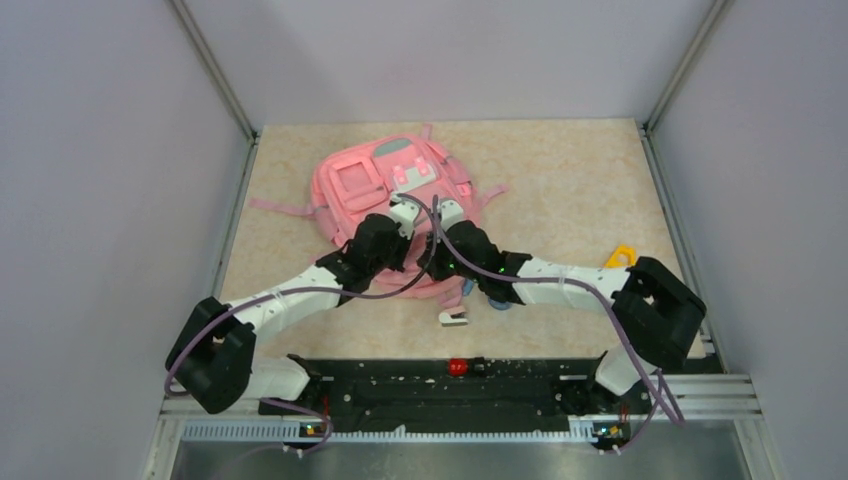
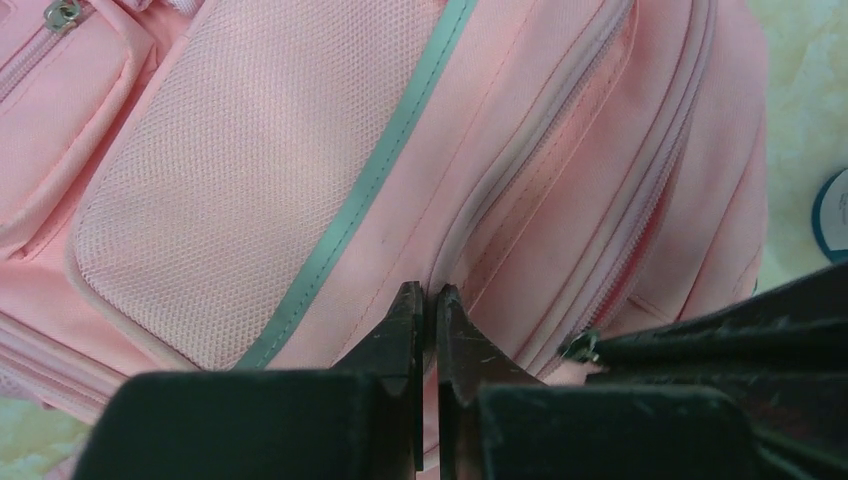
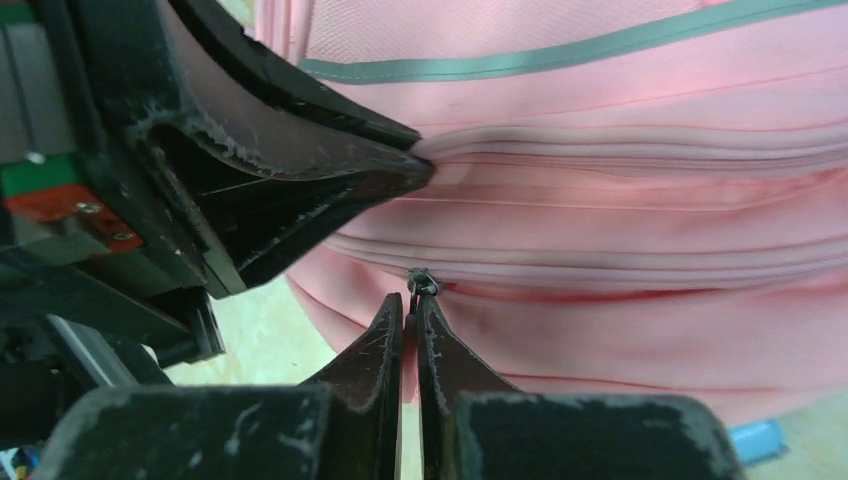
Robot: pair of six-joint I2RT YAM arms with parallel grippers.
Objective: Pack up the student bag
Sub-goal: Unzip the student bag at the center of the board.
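The pink student bag [image 1: 385, 185] lies flat in the middle of the table, front pockets up. It fills the left wrist view [image 2: 300, 150] and the right wrist view [image 3: 620, 200]. My left gripper [image 1: 405, 212] is shut, pinching a fold of the bag's fabric by a zip line [image 2: 427, 295]. Its fingertips also show in the right wrist view [image 3: 415, 165]. My right gripper [image 1: 447, 212] sits close beside it. It is shut on the metal zip pull [image 3: 421, 283] of the bag's lower zip [image 3: 650, 285], which gapes slightly to the right of the pull.
A yellow object [image 1: 620, 256] lies right of the bag. A small white and black object [image 1: 453, 318] and a blue object [image 1: 500, 303] lie near the bag's near edge, partly under my right arm. Grey walls enclose the table.
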